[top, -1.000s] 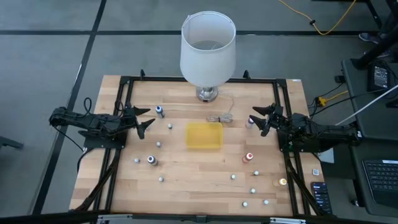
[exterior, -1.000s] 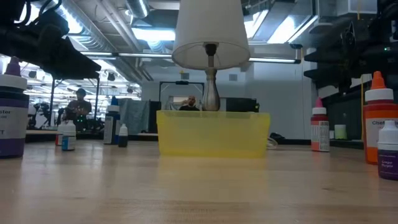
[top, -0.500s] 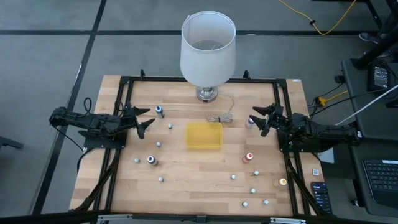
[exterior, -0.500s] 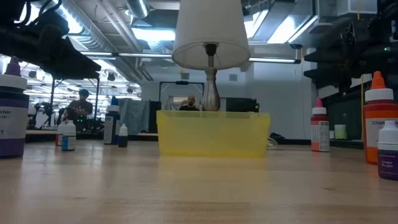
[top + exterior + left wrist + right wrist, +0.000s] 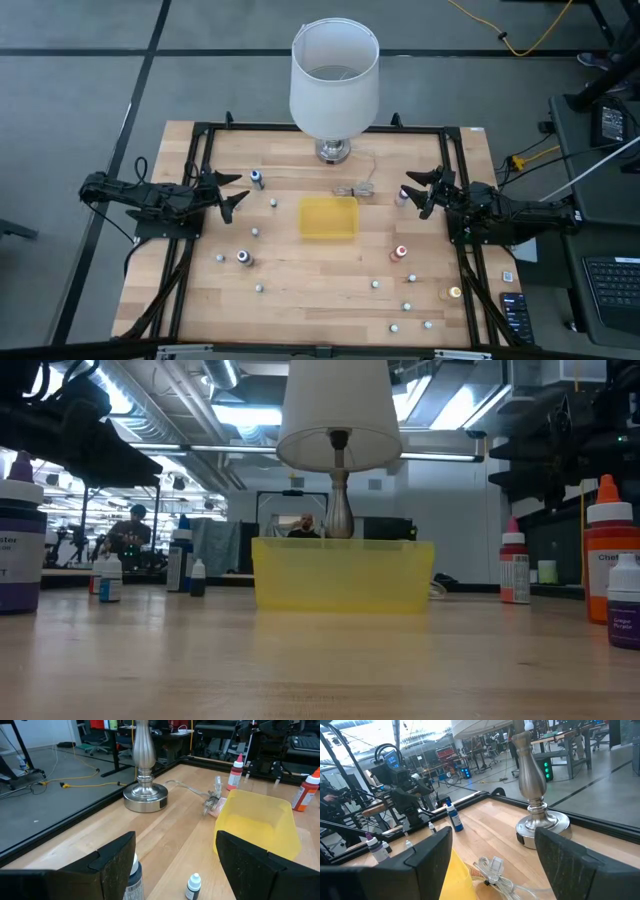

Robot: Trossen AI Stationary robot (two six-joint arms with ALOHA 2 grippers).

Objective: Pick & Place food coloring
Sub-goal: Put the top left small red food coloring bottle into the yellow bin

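Several tiny food coloring bottles stand upright on their bases, scattered over the wooden table: a blue-topped one (image 5: 256, 178) at the far left, a red-topped one (image 5: 400, 253) and an orange-topped one (image 5: 455, 293) on the right. My left gripper (image 5: 236, 195) hovers open at the table's left edge, with the blue-topped bottle (image 5: 132, 876) just beyond one finger and a small bottle (image 5: 193, 885) ahead of the gap. My right gripper (image 5: 412, 194) hovers open at the right edge, next to a pink-topped bottle (image 5: 402, 197). Neither gripper holds anything.
A deep yellow bin (image 5: 329, 216) lies at the table's middle. Behind it stands a lamp with a big white shade (image 5: 334, 80) on a metal base (image 5: 145, 799), its cord and switch (image 5: 355, 188) trailing beside the bin. A black frame (image 5: 196, 160) runs around the table.
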